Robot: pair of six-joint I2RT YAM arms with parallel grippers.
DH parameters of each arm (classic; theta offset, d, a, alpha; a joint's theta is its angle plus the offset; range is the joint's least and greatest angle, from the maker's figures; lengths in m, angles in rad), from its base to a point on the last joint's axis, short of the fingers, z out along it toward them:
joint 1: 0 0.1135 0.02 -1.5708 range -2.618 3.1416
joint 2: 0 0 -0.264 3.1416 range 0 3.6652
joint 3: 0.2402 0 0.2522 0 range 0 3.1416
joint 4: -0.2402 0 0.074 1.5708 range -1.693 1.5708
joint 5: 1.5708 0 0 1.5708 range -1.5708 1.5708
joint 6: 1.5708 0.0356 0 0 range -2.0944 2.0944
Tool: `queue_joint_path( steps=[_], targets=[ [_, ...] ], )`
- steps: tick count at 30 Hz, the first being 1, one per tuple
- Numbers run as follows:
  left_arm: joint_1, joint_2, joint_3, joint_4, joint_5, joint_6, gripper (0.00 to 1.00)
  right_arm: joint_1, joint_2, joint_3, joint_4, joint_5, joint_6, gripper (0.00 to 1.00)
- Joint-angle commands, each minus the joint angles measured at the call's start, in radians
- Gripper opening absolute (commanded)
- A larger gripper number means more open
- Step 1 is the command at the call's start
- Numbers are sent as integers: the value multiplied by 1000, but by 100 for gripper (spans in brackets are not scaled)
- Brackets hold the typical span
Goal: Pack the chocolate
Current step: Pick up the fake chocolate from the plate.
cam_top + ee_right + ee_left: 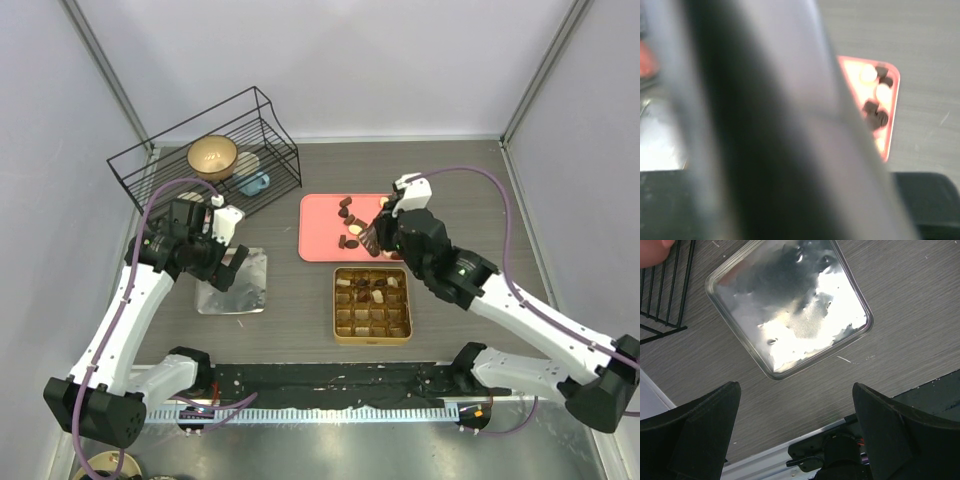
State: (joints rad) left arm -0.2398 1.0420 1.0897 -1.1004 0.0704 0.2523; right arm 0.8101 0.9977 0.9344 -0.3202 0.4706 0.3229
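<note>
Several small dark and light chocolate pieces (347, 212) lie on the pink tray (320, 225). More of them fill cells of the gold gridded tin (337, 305). My right gripper (372, 238) hangs high over the tray's right side, above the pieces there. A blurred dark shape fills most of the right wrist view, hiding how the jaws stand. Beside it show a tray corner (892, 125) and a few chocolates (875, 112). My left gripper (230, 265) (795, 387) stands wide open and empty above the table, next to a silver lid (790, 305).
The silver lid (235, 285) lies left of the tin. A black wire rack (205, 150) at the back left holds a gold bowl (212, 157) and a blue item (255, 183). Grey walls close in the table.
</note>
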Motion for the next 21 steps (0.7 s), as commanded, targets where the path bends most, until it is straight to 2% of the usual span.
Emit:
queue_joint_path(
  steps=[1, 9, 13, 16, 21],
  targets=[
    [5, -19, 9, 14, -9, 25, 100, 4, 91, 52, 275, 103, -119, 12],
    [7, -30, 3, 17, -32, 38, 100, -51, 304, 89, 541, 132, -136, 11],
    [7, -31, 7, 16, -32, 42, 100, -80, 396, 99, 616, 148, -110, 16],
    [7, -30, 10, 14, -32, 45, 100, -101, 459, 107, 682, 151, -104, 24],
    [7, -28, 7, 17, -31, 47, 100, -146, 553, 133, 733, 123, -64, 26]
  ],
)
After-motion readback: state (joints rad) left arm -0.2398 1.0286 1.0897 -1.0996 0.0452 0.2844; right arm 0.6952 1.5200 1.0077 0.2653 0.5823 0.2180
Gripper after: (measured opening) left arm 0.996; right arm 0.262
